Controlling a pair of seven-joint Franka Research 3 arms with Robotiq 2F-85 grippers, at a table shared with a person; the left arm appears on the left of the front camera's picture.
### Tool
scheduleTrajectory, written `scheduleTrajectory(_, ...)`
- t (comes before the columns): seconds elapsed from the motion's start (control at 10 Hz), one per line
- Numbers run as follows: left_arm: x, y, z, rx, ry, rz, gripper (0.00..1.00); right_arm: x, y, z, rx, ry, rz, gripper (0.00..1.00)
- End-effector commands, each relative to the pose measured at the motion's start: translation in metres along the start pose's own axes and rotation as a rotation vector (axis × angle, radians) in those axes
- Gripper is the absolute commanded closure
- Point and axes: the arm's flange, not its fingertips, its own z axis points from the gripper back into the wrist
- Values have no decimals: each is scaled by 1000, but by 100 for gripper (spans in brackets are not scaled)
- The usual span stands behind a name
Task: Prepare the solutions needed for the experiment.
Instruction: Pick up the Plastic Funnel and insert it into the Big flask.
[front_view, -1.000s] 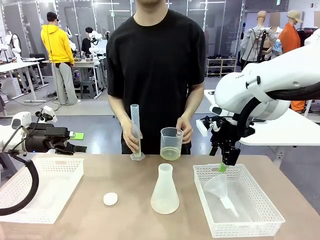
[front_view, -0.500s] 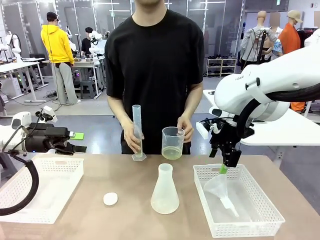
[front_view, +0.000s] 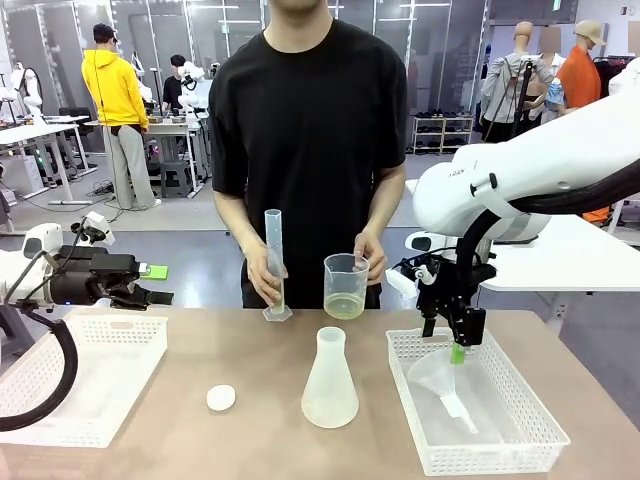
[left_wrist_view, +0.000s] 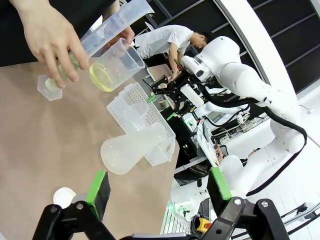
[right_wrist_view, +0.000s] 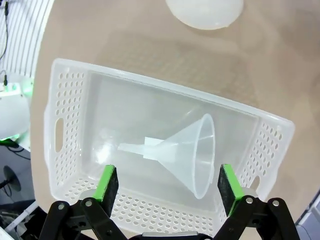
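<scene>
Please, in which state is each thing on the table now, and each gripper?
Cylinder: upright on table, held by a hand.
Beaker: held by the other hand, shallow yellow solution inside.
Flask: upright, untouched.
Funnel: lying on its side in basket.
Lid: flat on table.
Left gripper: open, holding nothing.
Right gripper: open above funnel.

Item: white perforated basket, sitting on a tan table.
Contents: one clear funnel, lying on its side on the basket floor, spout pointing toward picture left.
Above it: right gripper, hovering with jaws standing wide apart, green pads flanking the funnel's wide mouth without touching it.
Top edge: rounded white flask, standing just outside the basket.
</scene>
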Motion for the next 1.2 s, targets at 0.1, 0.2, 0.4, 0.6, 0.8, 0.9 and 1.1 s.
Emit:
scheduleTrajectory(0.1,2,0,-2,14,-5,-21,0,-3,-24,-8,77,-5,38,0)
scheduleTrajectory(0.2,2,0,-2,14,-5,-21,0,-4,-28,-12,106,-9,38,0)
scheduleTrajectory(0.4,2,0,-2,14,-5,-21,0,-5,-30,-23,149,-2,21,0)
scheduleTrajectory(0.6,2,0,-2,14,-5,-21,0,-8,-27,-32,183,8,23,0)
scheduleTrajectory(0.8,2,0,-2,14,-5,-21,0,-10,-27,-39,207,19,36,0)
scheduleTrajectory(0.9,2,0,-2,14,-5,-21,0,-13,-28,-41,188,25,33,6)
scheduleTrajectory(1.1,2,0,-2,14,-5,-21,0,-16,-31,-42,182,36,25,24)
